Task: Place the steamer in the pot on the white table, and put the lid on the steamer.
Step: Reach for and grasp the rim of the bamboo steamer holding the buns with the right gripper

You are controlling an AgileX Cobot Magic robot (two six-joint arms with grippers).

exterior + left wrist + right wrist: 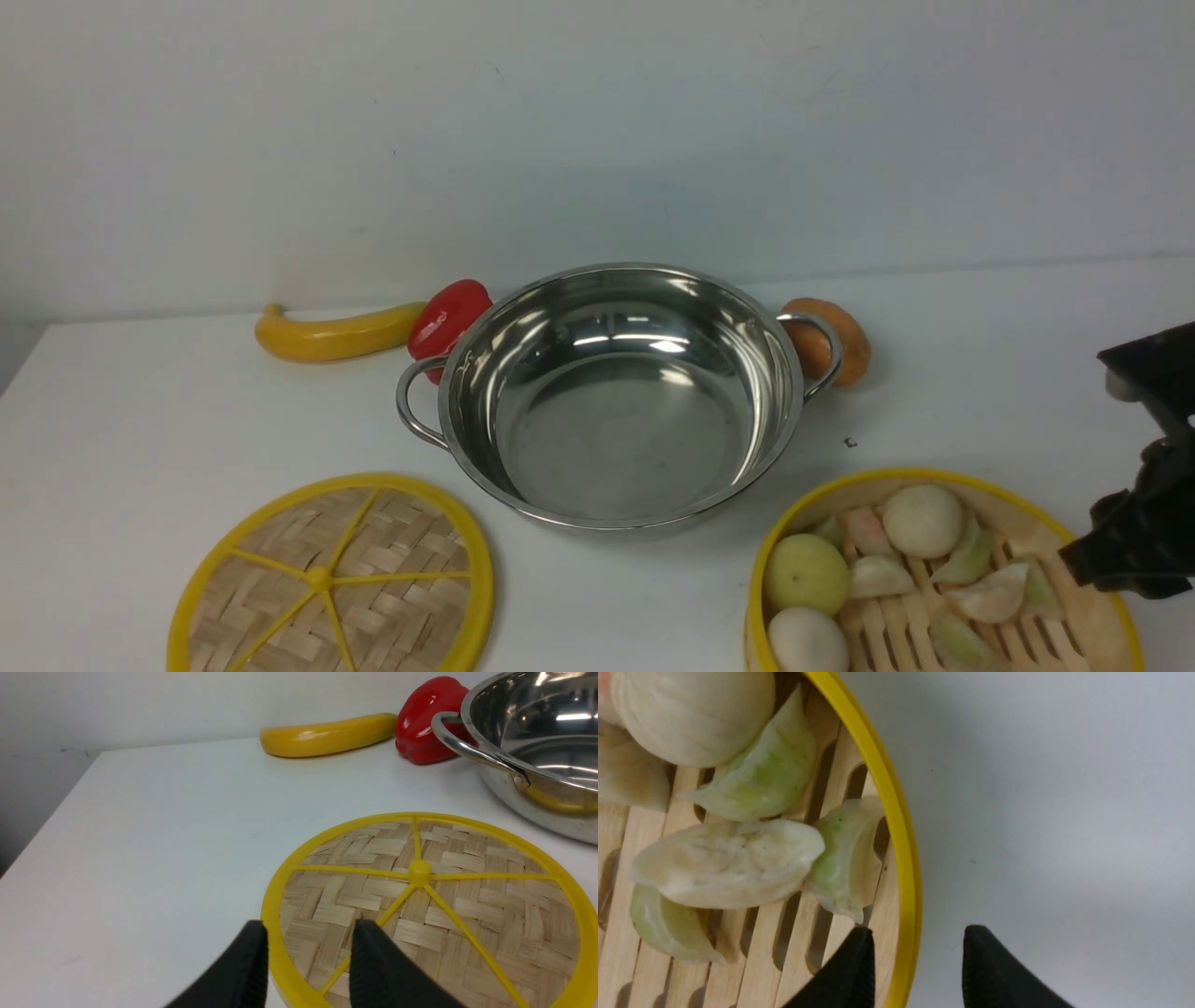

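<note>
The shiny steel pot (621, 401) stands empty in the middle of the white table (140, 420). The lid (331, 579), a woven disc with a yellow rim and spokes, lies flat at the front left. In the left wrist view my left gripper (308, 926) is open, its fingers either side of the lid's (444, 905) near rim. The steamer (868, 478) with buns and dumplings sits at the front right. My right gripper (1083, 560) is at its right edge. It is open (917, 933), one finger inside and one outside the steamer's yellow rim (901, 835).
A yellow banana (336, 334) and a red pepper (448, 315) lie behind the pot's left handle. An orange-brown round item (836, 341) sits behind the right handle. A wall closes off the back. The table's left edge shows in the left wrist view.
</note>
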